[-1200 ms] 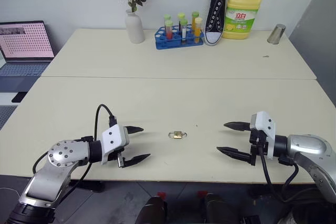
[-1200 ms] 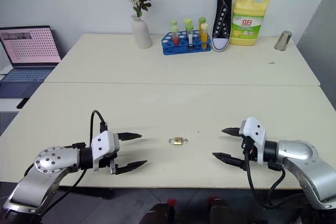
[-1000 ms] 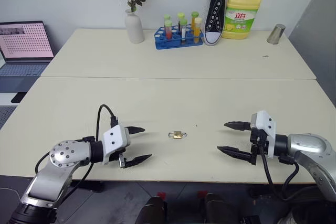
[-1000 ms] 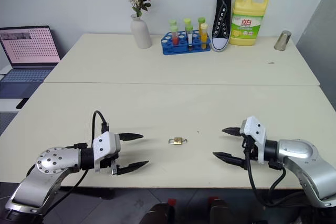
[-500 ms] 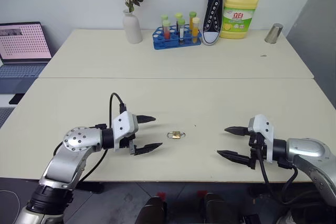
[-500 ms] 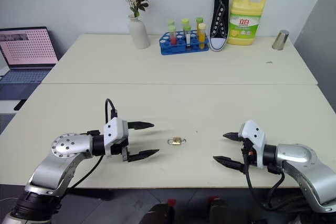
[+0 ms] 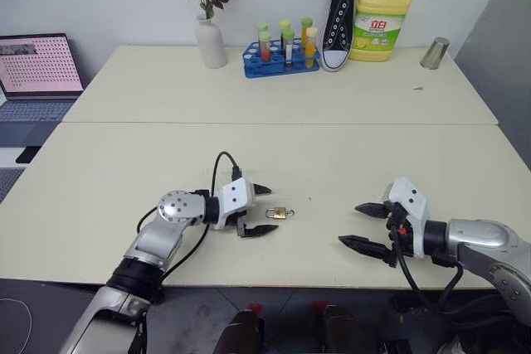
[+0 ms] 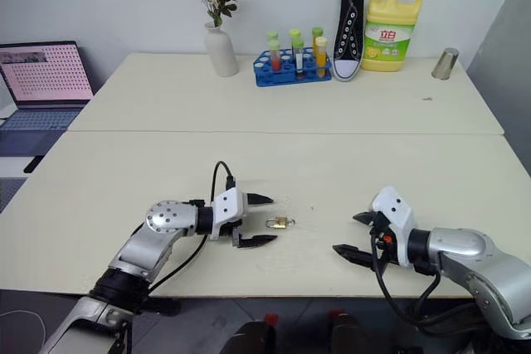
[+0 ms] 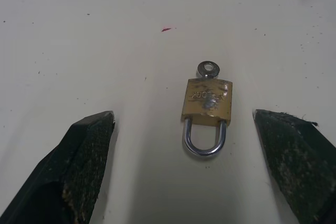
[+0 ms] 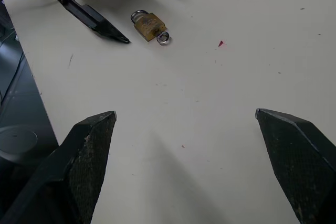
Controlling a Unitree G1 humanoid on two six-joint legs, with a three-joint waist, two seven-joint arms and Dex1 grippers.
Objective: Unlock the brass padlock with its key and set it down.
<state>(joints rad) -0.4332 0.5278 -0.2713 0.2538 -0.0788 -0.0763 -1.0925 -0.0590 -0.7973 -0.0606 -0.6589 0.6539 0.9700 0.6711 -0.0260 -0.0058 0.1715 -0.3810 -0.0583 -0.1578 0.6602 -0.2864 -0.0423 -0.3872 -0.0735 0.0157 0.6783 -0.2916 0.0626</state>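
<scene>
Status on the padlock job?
Left gripper open beside the brass padlock. Right gripper open, well clear. Padlock flat on table, nothing in the way.

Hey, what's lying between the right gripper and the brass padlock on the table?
Nothing: in the right wrist view, bare table runs from the right gripper to the brass padlock.

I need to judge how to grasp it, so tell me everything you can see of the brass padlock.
The brass padlock is tiny, with a scuffed golden body bearing faint stamped lettering and a thin silver shackle, apparently closed. A silver key head with a ring hole sticks out opposite the shackle. It lies flat on the table, shackle toward the open left gripper, whose fingers flank it without touching.
</scene>
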